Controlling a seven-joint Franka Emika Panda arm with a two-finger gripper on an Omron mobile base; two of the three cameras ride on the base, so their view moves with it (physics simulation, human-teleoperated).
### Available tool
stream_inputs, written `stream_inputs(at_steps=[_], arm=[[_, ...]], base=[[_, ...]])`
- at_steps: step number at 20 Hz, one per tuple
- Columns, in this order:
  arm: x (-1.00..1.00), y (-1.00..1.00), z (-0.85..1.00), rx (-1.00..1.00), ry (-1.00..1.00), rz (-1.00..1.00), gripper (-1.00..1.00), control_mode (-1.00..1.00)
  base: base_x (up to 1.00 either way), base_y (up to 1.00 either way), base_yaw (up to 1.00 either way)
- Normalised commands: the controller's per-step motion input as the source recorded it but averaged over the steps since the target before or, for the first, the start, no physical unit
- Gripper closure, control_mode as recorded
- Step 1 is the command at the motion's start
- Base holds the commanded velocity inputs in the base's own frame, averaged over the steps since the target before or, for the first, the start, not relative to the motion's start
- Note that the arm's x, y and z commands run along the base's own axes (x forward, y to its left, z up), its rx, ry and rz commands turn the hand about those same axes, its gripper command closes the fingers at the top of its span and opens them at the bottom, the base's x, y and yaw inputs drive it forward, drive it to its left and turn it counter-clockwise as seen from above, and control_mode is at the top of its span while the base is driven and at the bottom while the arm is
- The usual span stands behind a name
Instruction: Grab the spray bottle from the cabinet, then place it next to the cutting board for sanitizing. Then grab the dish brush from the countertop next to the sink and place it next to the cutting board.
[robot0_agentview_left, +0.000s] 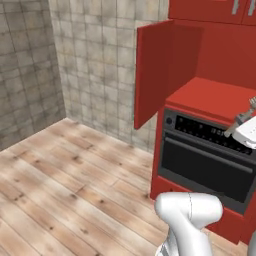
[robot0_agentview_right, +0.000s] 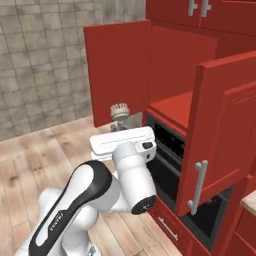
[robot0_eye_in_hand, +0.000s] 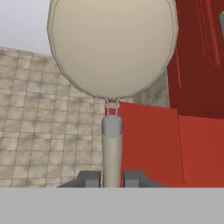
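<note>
My gripper (robot0_eye_in_hand: 112, 178) is shut on the thin handle of the dish brush (robot0_eye_in_hand: 111, 48), whose round yellowish head fills the top of the hand view. In the right base view the dish brush (robot0_agentview_right: 120, 109) sticks up from the gripper (robot0_agentview_right: 120, 125), in front of the cabinet's left door. The gripper (robot0_agentview_left: 240, 121) and the brush (robot0_agentview_left: 253, 103) also show at the right edge of the left base view. The red cabinet niche (robot0_agentview_right: 180, 65) stands open, with nothing on its shelf (robot0_agentview_left: 215, 97). The cutting board and sink are out of view.
Both cabinet doors hang open: the left one (robot0_agentview_left: 152, 70) towards the tiled wall, the right one (robot0_agentview_right: 225, 125) with its steel handle (robot0_agentview_right: 198, 185) close to my arm. A black oven (robot0_agentview_left: 205, 165) sits under the niche. A corner of the countertop (robot0_agentview_right: 249, 200) shows at the right. Wooden floor lies to the left.
</note>
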Motion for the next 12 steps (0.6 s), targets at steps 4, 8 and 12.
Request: stream_inputs(at_steps=[4,8,12], arm=[[0.0,0.0,0.0,0.0,0.0,0.0,1.0,1.0],[0.0,0.0,0.0,0.0,0.0,0.0,1.0,1.0],[0.0,0.0,0.0,0.0,0.0,0.0,1.0,1.0]], base=[[-0.1,-0.16,-0.09],[-0.36,-1.0,-0.15],[-0.76,-0.8,-0.17]])
